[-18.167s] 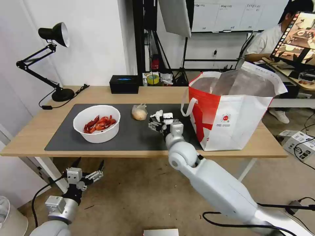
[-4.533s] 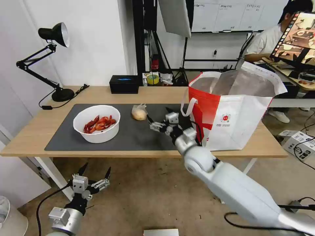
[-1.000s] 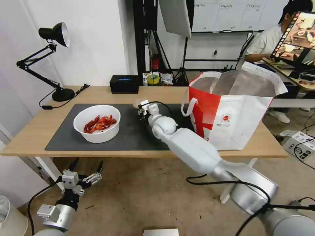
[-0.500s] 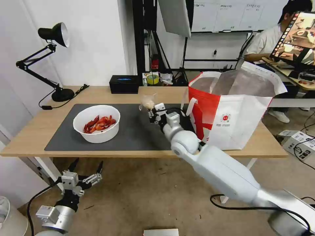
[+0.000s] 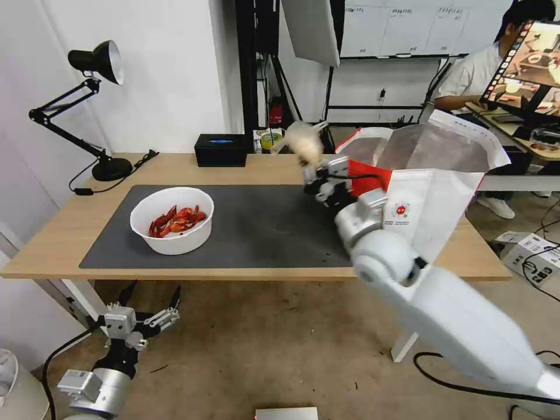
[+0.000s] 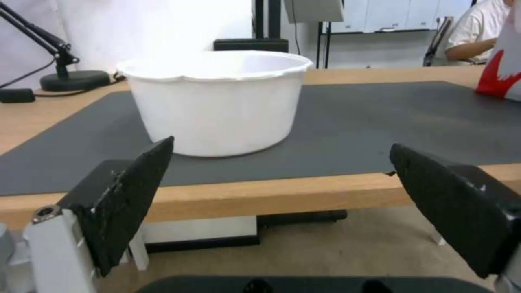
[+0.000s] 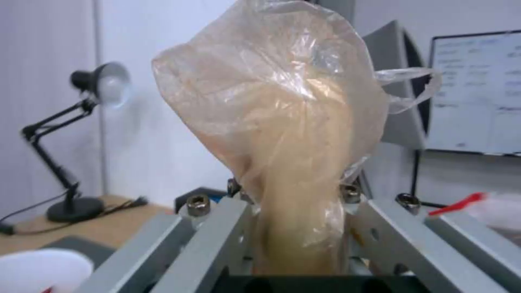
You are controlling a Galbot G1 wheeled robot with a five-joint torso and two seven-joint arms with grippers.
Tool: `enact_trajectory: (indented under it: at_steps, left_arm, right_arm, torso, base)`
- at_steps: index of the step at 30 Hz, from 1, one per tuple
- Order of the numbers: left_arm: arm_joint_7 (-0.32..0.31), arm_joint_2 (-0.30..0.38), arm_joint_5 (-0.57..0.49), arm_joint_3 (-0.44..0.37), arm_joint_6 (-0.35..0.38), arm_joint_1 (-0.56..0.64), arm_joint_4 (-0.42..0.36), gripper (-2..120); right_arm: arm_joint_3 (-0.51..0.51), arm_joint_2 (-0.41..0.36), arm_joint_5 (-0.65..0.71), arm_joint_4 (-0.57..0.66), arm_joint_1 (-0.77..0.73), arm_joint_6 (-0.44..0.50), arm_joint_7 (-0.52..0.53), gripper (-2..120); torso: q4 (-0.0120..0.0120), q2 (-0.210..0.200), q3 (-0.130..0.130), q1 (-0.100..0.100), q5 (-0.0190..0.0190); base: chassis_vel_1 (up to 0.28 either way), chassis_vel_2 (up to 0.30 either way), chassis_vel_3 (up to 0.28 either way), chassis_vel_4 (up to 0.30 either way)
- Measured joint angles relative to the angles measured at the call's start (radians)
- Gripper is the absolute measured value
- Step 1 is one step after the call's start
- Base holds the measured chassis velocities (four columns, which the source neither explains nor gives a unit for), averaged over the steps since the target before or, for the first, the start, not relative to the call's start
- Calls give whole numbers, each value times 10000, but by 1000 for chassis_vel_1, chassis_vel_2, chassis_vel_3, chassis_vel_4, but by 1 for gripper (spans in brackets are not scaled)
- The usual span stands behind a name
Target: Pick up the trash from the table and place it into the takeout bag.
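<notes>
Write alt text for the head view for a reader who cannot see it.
The right gripper holds a small clear bag in the air beside the takeout bag. A white bowl of crayfish shells sits on the table; the left gripper hangs open below its edge.

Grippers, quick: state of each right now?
Left gripper: open, empty, low in front of the table.
Right gripper: shut on the small clear bag, raised beside the takeout bag.

Table (image 5: 70,245) carries mat (image 5: 256,233), lamp (image 5: 99,105), tissue box (image 5: 220,149).
</notes>
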Motion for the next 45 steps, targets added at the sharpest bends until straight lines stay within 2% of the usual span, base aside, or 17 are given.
enact_trajectory:
  at_steps: [7,18,25,27,28,30,31,34,38,41,42,45]
  left_arm:
    - [41,-265,318,66,-30,227,-286,100]
    - [76,-715,734,12,-76,658,-764,100]
    - [85,-964,861,-87,-87,945,-1085,100]
    - [99,-1084,946,-101,-99,1034,-1163,100]
    - [99,-1084,946,-101,-99,1034,-1163,100]
    - [108,-1173,1012,-101,-101,1097,-1231,100]
    - [108,-1173,1012,-101,-101,1097,-1231,100]
    - [112,-1222,1053,-122,-102,1145,-1286,100]
    - [115,-1196,1057,-149,-102,1188,-1339,100]
    - [116,-1156,1057,-160,-102,1212,-1388,100]
    - [116,-1156,1057,-160,-102,1212,-1388,100]
    - [115,-1165,1061,-121,-101,1197,-1388,100]
  right_arm:
    - [650,-900,631,383,16,-19,416,8]
    - [1138,-1092,406,-183,-61,250,1292,8]
    - [1227,-1194,449,-512,-48,-2,1619,9]
    - [1270,-1210,411,-635,-86,-166,1859,17]
    - [1270,-1210,411,-635,-86,-166,1859,17]
    - [1312,-1251,406,-642,-150,-347,1967,26]
    - [1312,-1251,406,-642,-150,-347,1967,26]
    - [1326,-1321,426,-604,-257,-590,1990,41]
    - [1375,-1330,428,-520,-387,-692,1989,50]
    - [1478,-1344,435,-344,-618,-788,1990,68]
    - [1478,-1344,435,-344,-618,-788,1990,68]
    - [1487,-1377,469,-297,-697,-850,2028,82]
  torso:
    - [0,0,0,0,0]
    - [1,0,1,0,0]
    - [2,0,1,0,-1]
    - [2,0,1,0,-1]
    - [2,0,1,0,-1]
    - [1,0,1,0,0]
    - [1,0,1,0,0]
    - [2,0,1,0,-2]
    - [2,0,1,1,-1]
    - [1,0,1,0,-2]
    - [1,0,1,0,-2]
    - [1,0,1,0,-2]
  base:
    - [0,0,0,0]
    - [0,0,0,0]
    - [0,0,0,0]
    - [0,0,0,0]
    - [0,0,0,0]
    - [0,0,0,0]
    - [0,0,0,0]
    - [0,0,0,0]
    - [0,0,0,0]
    - [0,0,0,0]
    - [0,0,0,0]
    - [0,0,0,0]
